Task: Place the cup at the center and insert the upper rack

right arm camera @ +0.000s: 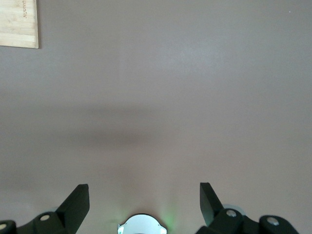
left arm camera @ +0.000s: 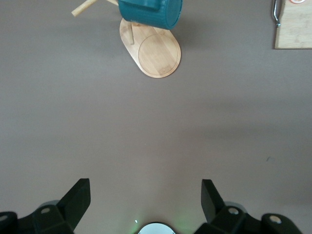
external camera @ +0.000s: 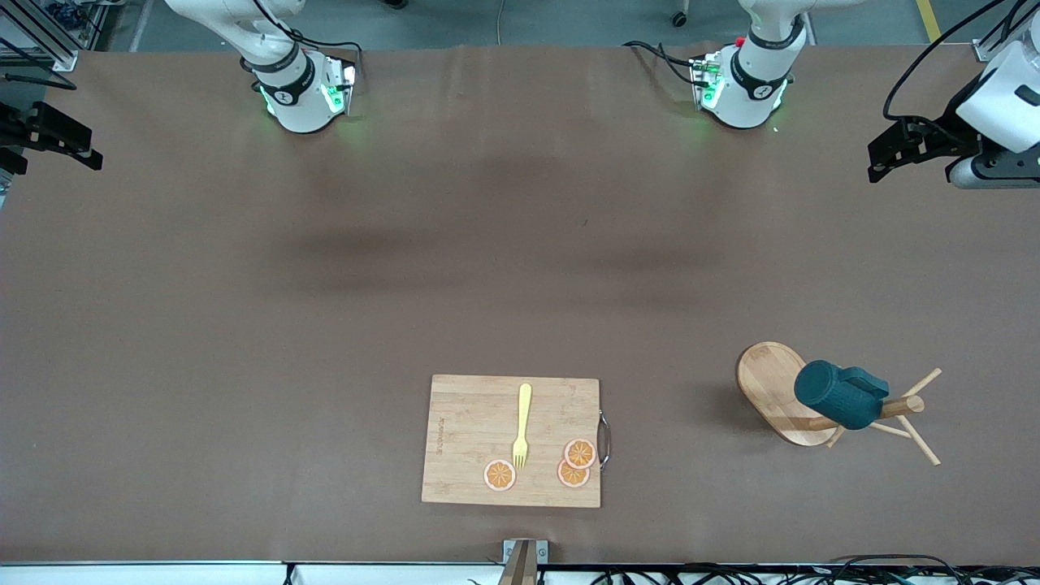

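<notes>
Brown worktop, front view: the cup hangs on an upright rack near the left arm's end, toward the camera edge, not at center (so placing appears left). Its long axis lies level, its closed bottom toward the right arm's end.

Left wrist view: left tool released, over bare worktop.

Right wrist view: right tool released, likewise.

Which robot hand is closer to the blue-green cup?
The left. The left gripper is up at the table's edge at the cup's end, fingers open. The right gripper waits open at the right arm's end, away from the cup.
</notes>
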Controlling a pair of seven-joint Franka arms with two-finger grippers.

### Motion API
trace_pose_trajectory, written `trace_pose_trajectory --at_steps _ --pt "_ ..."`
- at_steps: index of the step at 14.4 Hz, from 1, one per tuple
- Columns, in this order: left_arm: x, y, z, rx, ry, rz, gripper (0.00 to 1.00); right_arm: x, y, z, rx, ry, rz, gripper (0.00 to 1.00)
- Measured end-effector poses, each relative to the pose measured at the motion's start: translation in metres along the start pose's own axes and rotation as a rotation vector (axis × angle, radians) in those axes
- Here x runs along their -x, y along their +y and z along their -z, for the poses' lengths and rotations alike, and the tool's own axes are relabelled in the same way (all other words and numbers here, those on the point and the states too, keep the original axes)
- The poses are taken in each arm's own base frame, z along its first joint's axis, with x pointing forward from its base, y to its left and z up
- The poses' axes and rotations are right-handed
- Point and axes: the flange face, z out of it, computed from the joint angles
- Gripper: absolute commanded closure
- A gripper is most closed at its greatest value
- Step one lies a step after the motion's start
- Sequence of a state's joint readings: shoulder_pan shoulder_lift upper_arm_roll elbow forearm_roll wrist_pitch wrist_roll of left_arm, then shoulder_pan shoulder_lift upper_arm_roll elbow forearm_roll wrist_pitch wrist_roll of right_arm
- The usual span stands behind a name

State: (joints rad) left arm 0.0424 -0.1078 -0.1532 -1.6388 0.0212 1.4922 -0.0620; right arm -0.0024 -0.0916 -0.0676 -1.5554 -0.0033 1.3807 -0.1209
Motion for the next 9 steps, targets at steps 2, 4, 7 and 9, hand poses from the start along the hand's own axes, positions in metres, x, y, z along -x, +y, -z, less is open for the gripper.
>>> trace_pose_trajectory --at_steps 2,4,7,9 --pt "0.001 0.007 0.002 -0.001 0.006 0.018 0.0 0.0 0.0 0.0 0.0 0.0 0.0 0.0" --pt "0.003 0.013 0.003 -0.002 0.008 0.023 0.0 0.0 0.0 0.0 0.0 0.0 0.0 0.0" --pt "0.002 0.017 0.006 0.024 0.014 0.018 0.0 0.0 0.0 0.0 0.0 0.0 0.0 0.0" --pt "0.003 0.017 0.01 0.032 0.024 0.014 0.0 0.0 0.0 0.0 0.0 0.0 0.0 0.0"
